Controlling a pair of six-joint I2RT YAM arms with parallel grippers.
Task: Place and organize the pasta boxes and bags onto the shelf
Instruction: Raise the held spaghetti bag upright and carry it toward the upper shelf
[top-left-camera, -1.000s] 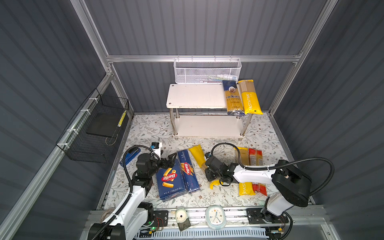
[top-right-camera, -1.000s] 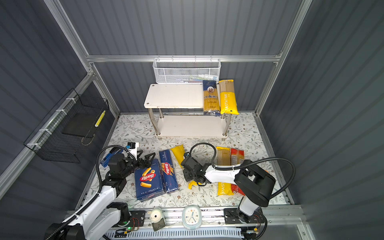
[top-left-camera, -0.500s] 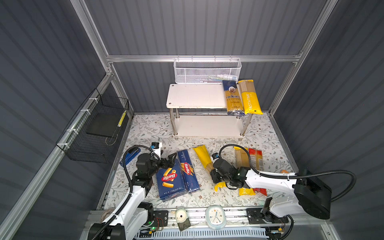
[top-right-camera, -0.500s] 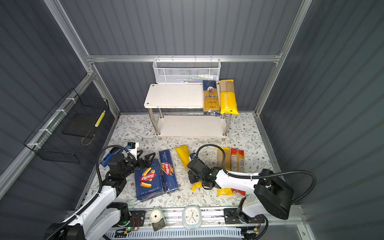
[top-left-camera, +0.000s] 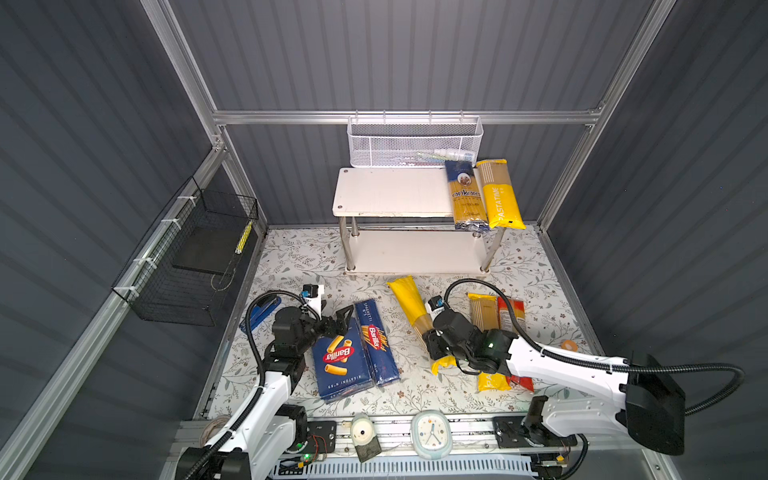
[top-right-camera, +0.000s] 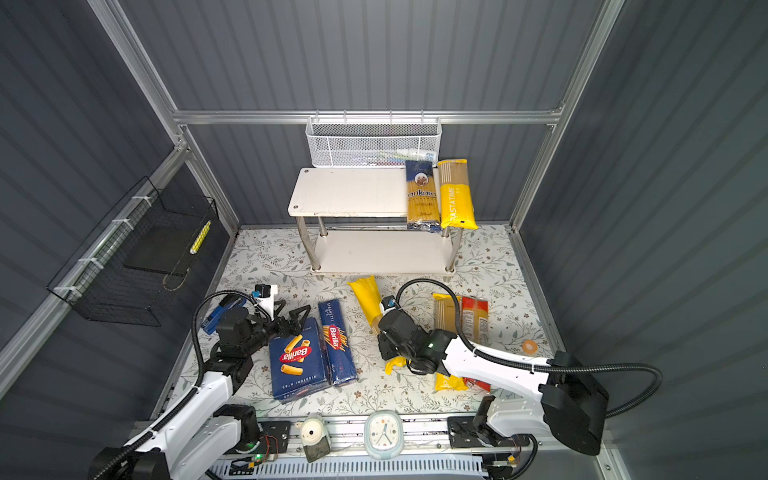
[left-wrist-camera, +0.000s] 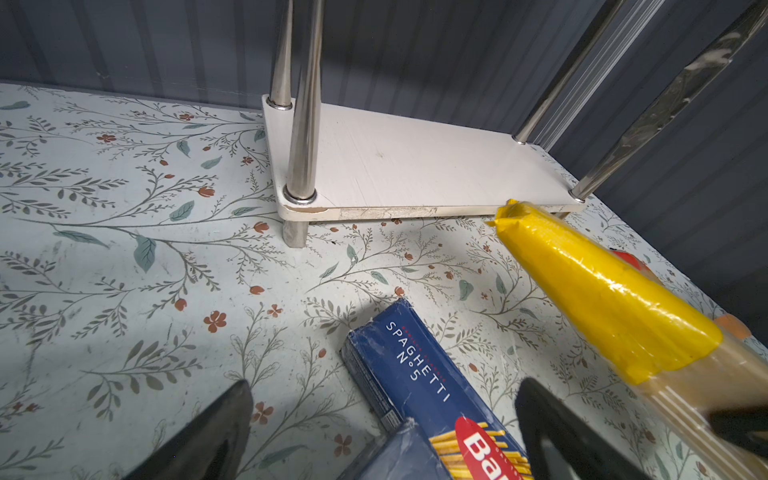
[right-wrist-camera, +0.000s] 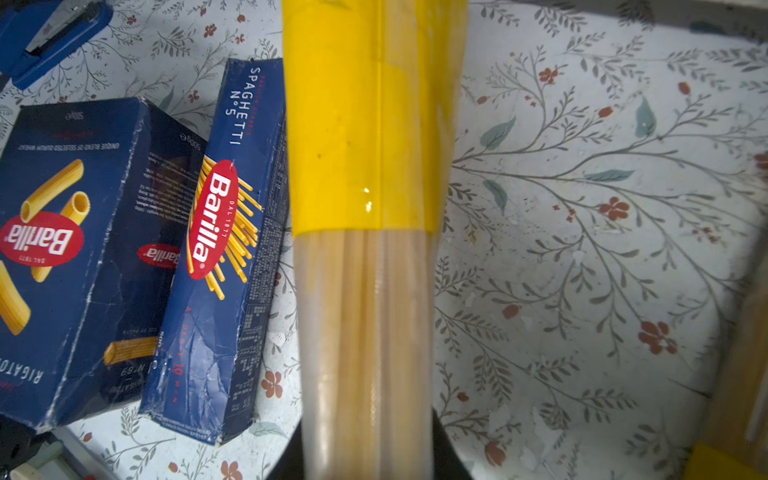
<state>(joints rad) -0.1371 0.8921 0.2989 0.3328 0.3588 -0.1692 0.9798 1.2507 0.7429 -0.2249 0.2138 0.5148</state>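
Note:
My right gripper (top-left-camera: 434, 345) (top-right-camera: 386, 345) (right-wrist-camera: 365, 451) is shut on the clear middle of the plain yellow bag (top-left-camera: 409, 303) (top-right-camera: 368, 297) (right-wrist-camera: 365, 158) (left-wrist-camera: 602, 299). The bag's far end points at the lower board of the shelf (top-left-camera: 390, 193) (top-right-camera: 349, 191) (left-wrist-camera: 415, 166). The ankara bag (top-left-camera: 467, 195) and a PASTATIME bag (top-left-camera: 498, 195) lie on the top board. My left gripper (top-left-camera: 336, 320) (top-right-camera: 297, 316) (left-wrist-camera: 380, 432) stands open over the far end of the rigatoni box (top-left-camera: 340, 361) (right-wrist-camera: 62, 249), beside the spaghetti box (top-left-camera: 376, 345) (left-wrist-camera: 415, 382) (right-wrist-camera: 224, 249). A second PASTATIME bag (top-left-camera: 484, 316) and the red bag (top-left-camera: 513, 311) lie under my right arm.
A white mesh basket (top-left-camera: 415, 141) hangs on the back wall above the shelf, and a black wire basket (top-left-camera: 187, 266) on the left wall. A blue stapler (top-left-camera: 262, 311) lies left of my left gripper. A clock (top-left-camera: 431, 430) and an orange ring (top-left-camera: 567, 345) sit near the front.
My right gripper's jaws have closed on the plain yellow bag. The right arm's elbow has swung out to the right, and the bag has shifted slightly right. The left arm has not moved.

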